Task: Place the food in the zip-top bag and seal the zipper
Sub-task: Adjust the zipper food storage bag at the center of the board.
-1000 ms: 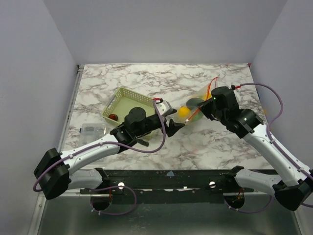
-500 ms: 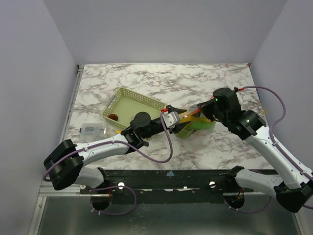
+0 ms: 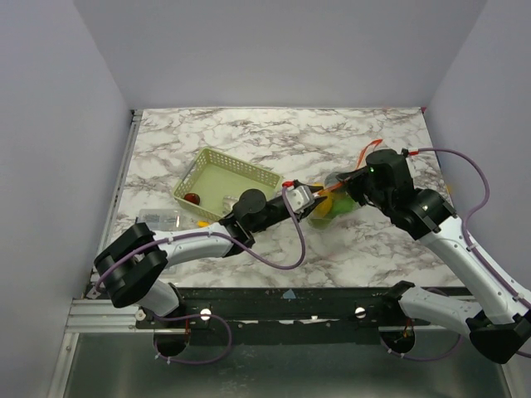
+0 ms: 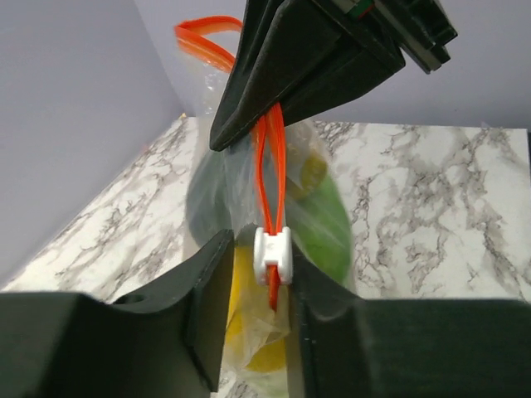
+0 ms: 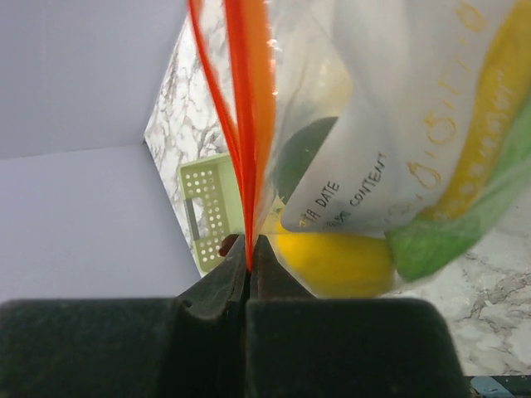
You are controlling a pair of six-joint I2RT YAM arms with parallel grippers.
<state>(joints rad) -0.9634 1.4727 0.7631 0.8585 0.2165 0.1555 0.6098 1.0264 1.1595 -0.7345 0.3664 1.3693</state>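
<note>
The clear zip-top bag (image 3: pixel 336 206) lies right of centre with yellow (image 5: pixel 332 261), light green (image 5: pixel 448 232) and dark green (image 5: pixel 303 153) food inside. My right gripper (image 3: pixel 355 177) is shut on the orange-red zipper (image 5: pixel 246 99) and holds the rim up; its jaws (image 5: pixel 250 249) are pinched together on the strip. My left gripper (image 3: pixel 309 197) is at the bag's near end. In the left wrist view its fingers (image 4: pixel 257 249) stand either side of the white slider (image 4: pixel 272 255) on the zipper (image 4: pixel 270 166). The slider touches the right finger and a small gap shows at the left finger.
A pale green slotted basket (image 3: pixel 217 172) sits left of centre with a dark red piece (image 3: pixel 192 198) in it; it also shows in the right wrist view (image 5: pixel 207 207). A small clear object (image 3: pixel 158 218) lies near the left edge. Walls close in left and right.
My left arm has reached right to the bag, and its fingers now flank the slider. My right gripper has kept its hold on the zipper and shifted slightly.
</note>
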